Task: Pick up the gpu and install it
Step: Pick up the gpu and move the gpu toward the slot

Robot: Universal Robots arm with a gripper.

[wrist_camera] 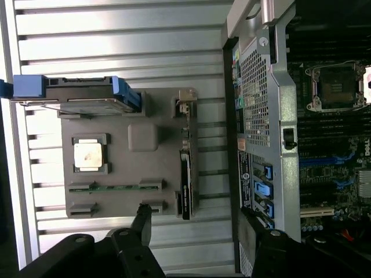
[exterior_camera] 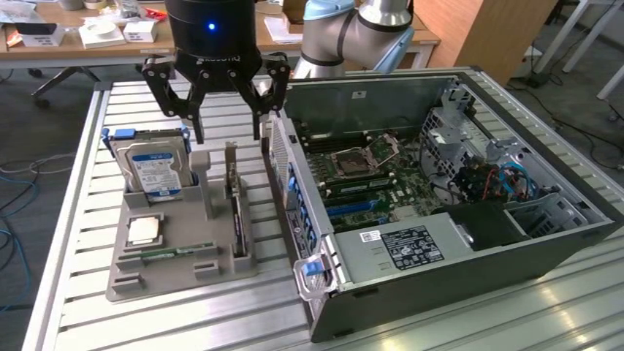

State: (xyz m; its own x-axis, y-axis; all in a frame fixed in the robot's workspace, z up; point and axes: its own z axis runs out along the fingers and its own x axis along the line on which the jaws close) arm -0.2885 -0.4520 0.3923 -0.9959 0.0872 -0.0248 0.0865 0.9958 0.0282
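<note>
Your claw point(exterior_camera: 229, 135) hangs spread wide and holds nothing, above the gray tray point(exterior_camera: 185, 272) that sits on the slatted table point(exterior_camera: 73, 241). The gpu point(exterior_camera: 235, 191) stands on edge in a slot along the tray's side nearest the open computer case point(exterior_camera: 468, 241). A hard drive point(exterior_camera: 156, 172) with a blue label stands upright at one end of the tray.

Slatted table point(exterior_camera: 80, 241): grey tray point(exterior_camera: 131, 284), computer case point(exterior_camera: 458, 281)
</note>
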